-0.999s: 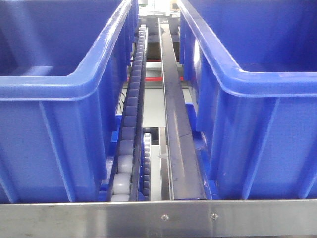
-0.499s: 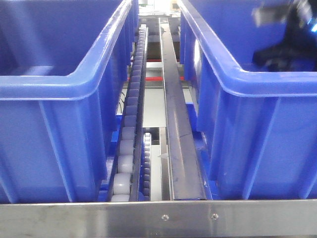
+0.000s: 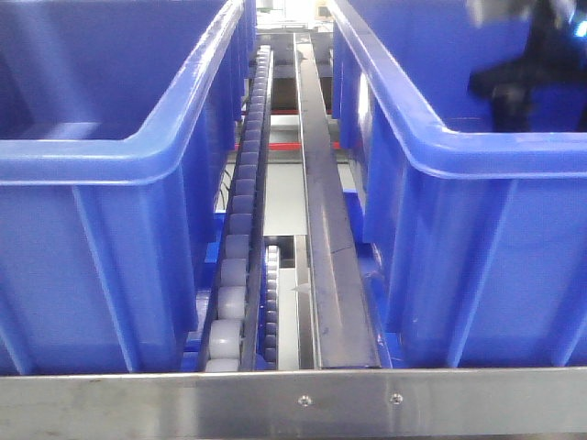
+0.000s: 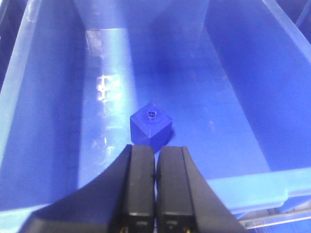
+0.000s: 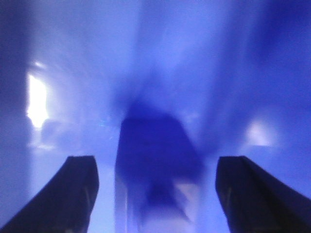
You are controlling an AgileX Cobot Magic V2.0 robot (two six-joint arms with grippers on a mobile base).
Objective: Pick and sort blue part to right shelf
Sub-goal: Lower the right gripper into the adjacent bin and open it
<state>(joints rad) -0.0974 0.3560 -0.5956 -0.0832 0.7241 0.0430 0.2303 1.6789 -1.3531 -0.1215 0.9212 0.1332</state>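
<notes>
Two big blue bins fill the front view: the left bin (image 3: 119,147) and the right bin (image 3: 459,156), standing well apart on either side of a central lane. Between them runs a roller track (image 3: 240,229) of pale wheels and, just beside it, a dark metal rail (image 3: 326,238). A steel bar (image 3: 293,401) with two screws crosses the bottom of that view in front of both bins.

At the top right of the front view a dark, blurred arm (image 3: 532,69) reaches down inside the right bin; its details cannot be made out there.

The left wrist view looks down into a blue bin (image 4: 43,111) whose floor catches bright glare. A blue part (image 4: 151,125) rests on that floor, roughly in the middle, its small round knob facing up and toward the camera. The left gripper (image 4: 155,160) hangs above the near edge of the bin, its two black fingers (image 4: 142,184) pressed together with nothing between them, just short of the part and not touching it.

The right wrist view is heavily blurred. The right gripper (image 5: 155,194) is spread wide, its dark fingers (image 5: 73,189) at the lower corners of the picture. Between them sits a dark blue block (image 5: 153,165), on a blue surface; whether the fingers touch it cannot be told.
</notes>
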